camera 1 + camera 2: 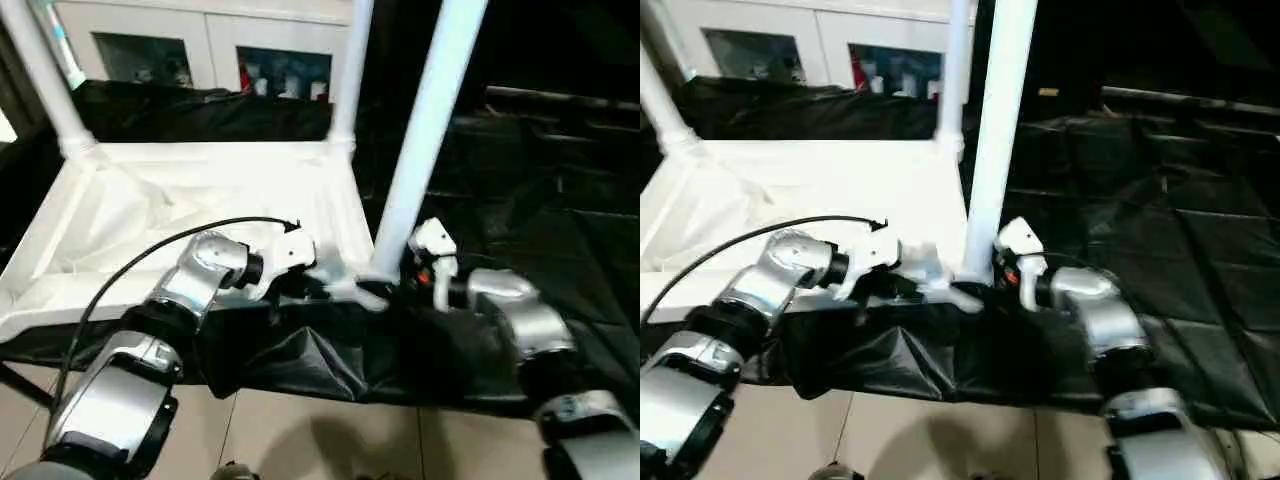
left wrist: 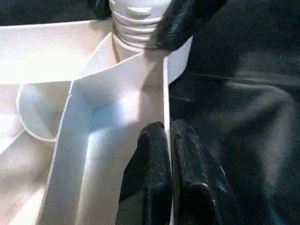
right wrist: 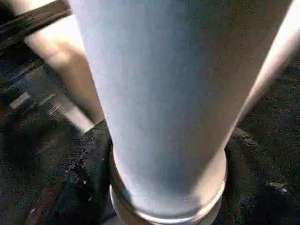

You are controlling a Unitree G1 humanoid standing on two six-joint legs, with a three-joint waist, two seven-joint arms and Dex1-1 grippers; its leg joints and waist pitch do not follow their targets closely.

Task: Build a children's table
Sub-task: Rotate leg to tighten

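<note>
**Three legs up, both grippers at the near right corner**

Left eye view: the white tabletop (image 1: 190,215) lies upside down, ribbed side up, on a desk (image 1: 560,200) draped in black cloth. Three white legs stand from it: one at the far left corner (image 1: 45,75), one at the far right corner (image 1: 350,70), and one at the near right corner (image 1: 425,130). The left gripper (image 1: 300,275) sits at the near edge of the tabletop, just left of that near leg. The right gripper (image 1: 405,285) is at the base of the same leg, on its right side. A white cabinet (image 1: 210,45) with glass doors stands behind the desk.

Right eye view: the same three legs and two silver forearms show, with the near leg between the two grippers.

Left wrist view: the two black fingers (image 2: 150,178) are together, clamped on the thin upright rim of the tabletop. Beyond them is a corner socket (image 2: 138,33) with a ribbed leg end in it.

Right wrist view: one leg fills the middle, with a black finger (image 3: 89,183) on each side of its base, apart and close against it.
</note>
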